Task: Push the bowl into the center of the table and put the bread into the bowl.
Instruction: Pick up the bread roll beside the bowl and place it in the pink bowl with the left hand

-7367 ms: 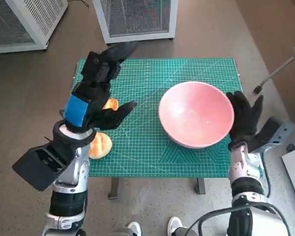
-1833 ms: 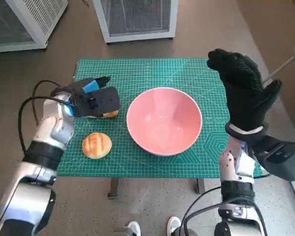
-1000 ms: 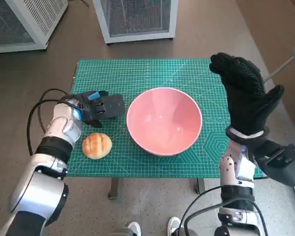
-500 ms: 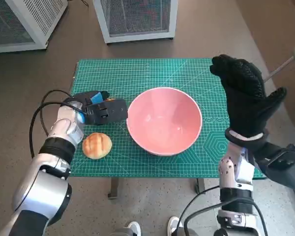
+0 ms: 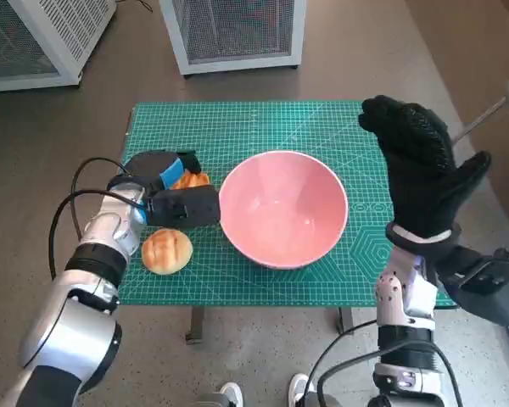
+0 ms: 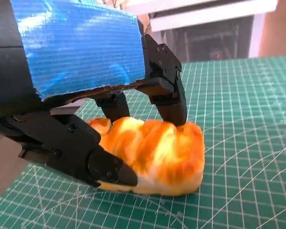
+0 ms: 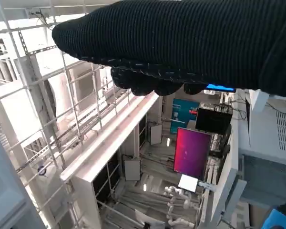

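The pink bowl point(image 5: 283, 219) stands upright near the middle of the green mat point(image 5: 263, 127). My left hand point(image 5: 174, 193) lies low on the mat just left of the bowl, over a glossy orange piece of bread point(image 5: 192, 180). In the left wrist view the bread point(image 6: 157, 152) rests on the mat; my fingers point(image 6: 169, 98) touch its top and the thumb point(image 6: 93, 160) presses its near side, so the hand grips it. A round bun point(image 5: 166, 251) lies in front of that hand. My right hand point(image 5: 424, 174) is raised above the table's right side, open and holding nothing.
Two white mesh cabinets point(image 5: 233, 30) point(image 5: 34, 38) stand on the floor behind the table. A black cable point(image 5: 68, 225) loops off my left forearm. A grey pole point(image 5: 483, 114) slants at the far right. Shoes point(image 5: 229, 394) show below the table's front edge.
My left hand has come down low over the mat and turned, and the orange bread now shows beside it. The bowl has moved left and my right hand has risen; the bun has hardly moved.
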Robot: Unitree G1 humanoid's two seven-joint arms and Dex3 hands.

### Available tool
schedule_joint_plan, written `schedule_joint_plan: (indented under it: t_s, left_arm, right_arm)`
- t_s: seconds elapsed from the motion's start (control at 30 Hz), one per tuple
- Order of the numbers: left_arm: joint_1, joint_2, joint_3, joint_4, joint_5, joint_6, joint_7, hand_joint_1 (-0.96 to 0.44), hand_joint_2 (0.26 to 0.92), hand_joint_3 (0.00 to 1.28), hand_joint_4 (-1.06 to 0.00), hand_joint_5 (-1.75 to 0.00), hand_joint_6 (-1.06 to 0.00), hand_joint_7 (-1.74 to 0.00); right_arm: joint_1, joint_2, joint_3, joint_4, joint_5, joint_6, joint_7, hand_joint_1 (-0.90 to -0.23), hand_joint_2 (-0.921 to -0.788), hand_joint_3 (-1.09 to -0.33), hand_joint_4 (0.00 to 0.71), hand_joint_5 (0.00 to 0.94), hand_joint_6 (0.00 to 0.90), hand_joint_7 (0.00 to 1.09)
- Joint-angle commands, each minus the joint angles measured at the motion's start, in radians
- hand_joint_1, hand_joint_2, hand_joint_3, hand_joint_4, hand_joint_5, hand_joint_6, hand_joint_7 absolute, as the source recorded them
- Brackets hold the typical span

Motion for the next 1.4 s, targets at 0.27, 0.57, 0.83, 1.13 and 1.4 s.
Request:
schedule_joint_plan:
  t_s: [0.27, 0.57, 0.83, 1.13, 1.4]
  left_arm:
    - [0.001, 0.050, 0.042, -0.049, -0.032, -0.022, -0.019, 0.00, 0.921, 0.16, -0.53, -1.35, -0.56, -1.22]
    - [0.038, 0.119, 0.127, -0.282, -0.083, -0.053, -0.024, 0.00, 0.921, 0.16, -0.56, -1.33, -0.55, -1.22]
    - [0.156, 0.169, 0.242, -0.696, -0.132, -0.040, -0.037, 0.00, 0.921, 0.15, -0.59, -1.28, -0.54, -1.25]
    - [0.261, 0.140, 0.315, -1.079, -0.118, 0.035, -0.070, 0.00, 0.920, 0.13, -0.59, -1.25, -0.57, -1.24]
    - [0.309, 0.105, 0.296, -1.252, -0.101, 0.044, -0.116, 0.00, 0.921, 0.11, -0.60, -1.24, -0.61, -1.20]
  right_arm:
    - [0.031, 0.005, 0.008, 0.001, 0.004, 0.005, 0.015, -0.412, -0.921, -0.462, 0.356, 0.000, 0.195, 0.50]
    - [0.029, 0.000, 0.004, 0.012, 0.006, 0.007, 0.025, -0.417, -0.921, -0.461, 0.350, 0.000, 0.184, 0.50]
    - [0.028, 0.000, 0.007, 0.009, 0.003, 0.014, 0.025, -0.413, -0.921, -0.463, 0.351, 0.001, 0.184, 0.51]
    - [0.028, -0.005, 0.009, 0.004, 0.006, 0.025, 0.030, -0.410, -0.921, -0.469, 0.352, 0.001, 0.184, 0.52]
    - [0.033, -0.011, 0.009, -0.004, 0.011, 0.035, 0.035, -0.409, -0.921, -0.474, 0.352, 0.001, 0.181, 0.52]
